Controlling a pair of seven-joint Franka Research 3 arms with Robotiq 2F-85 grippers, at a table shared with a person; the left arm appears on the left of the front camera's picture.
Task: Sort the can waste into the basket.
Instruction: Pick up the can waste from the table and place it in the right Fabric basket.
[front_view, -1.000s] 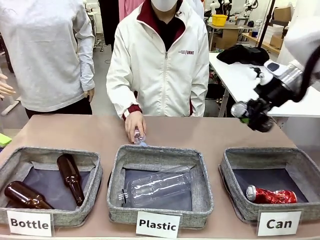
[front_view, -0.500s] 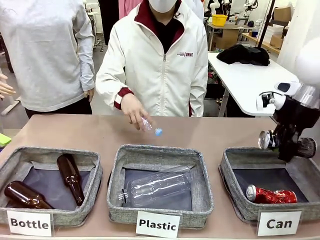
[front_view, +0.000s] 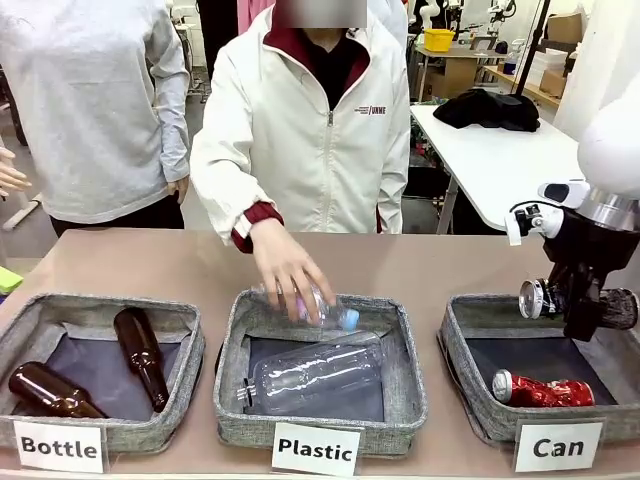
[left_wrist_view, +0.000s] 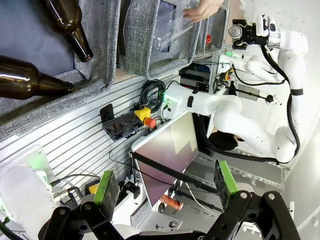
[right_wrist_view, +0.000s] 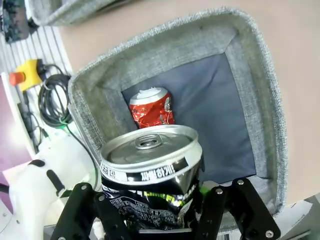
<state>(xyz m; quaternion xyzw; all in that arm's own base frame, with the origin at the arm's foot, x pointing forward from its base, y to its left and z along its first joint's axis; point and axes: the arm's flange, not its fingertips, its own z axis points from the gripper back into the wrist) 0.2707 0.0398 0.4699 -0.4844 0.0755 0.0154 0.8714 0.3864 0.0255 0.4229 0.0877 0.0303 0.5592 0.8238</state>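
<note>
Brown table (front_view: 200, 262) carried three grey fabric baskets in a row along the robot's edge, labelled Bottle, Plastic and Can from the robot's left to right. The Bottle basket (front_view: 30, 318) held two brown glass bottles (front_view: 140, 354). The Plastic basket (front_view: 402, 350) held a clear plastic bottle (front_view: 315, 372) lying flat; a person's hand (front_view: 290, 268) reached down over its far rim with a second small plastic bottle (front_view: 330, 316) in the fingers. The Can basket (front_view: 462, 345) held the red can (front_view: 540, 390), crushed, lying on its side on the dark liner towards the near edge. The right gripper (front_view: 578, 305) hung above the far part of the Can basket, jaws closed on the black-and-blue can (front_view: 535, 298), held sideways with its silver top towards the robot's left. In the right wrist view the black-and-blue can (right_wrist_view: 150, 182) sat dented between the fingers, directly over the basket opening, with the red can (right_wrist_view: 151, 107) below it near one wall. The left gripper (left_wrist_view: 164, 186) was off the table over the equipment below, jaws apart with nothing between them.
</note>
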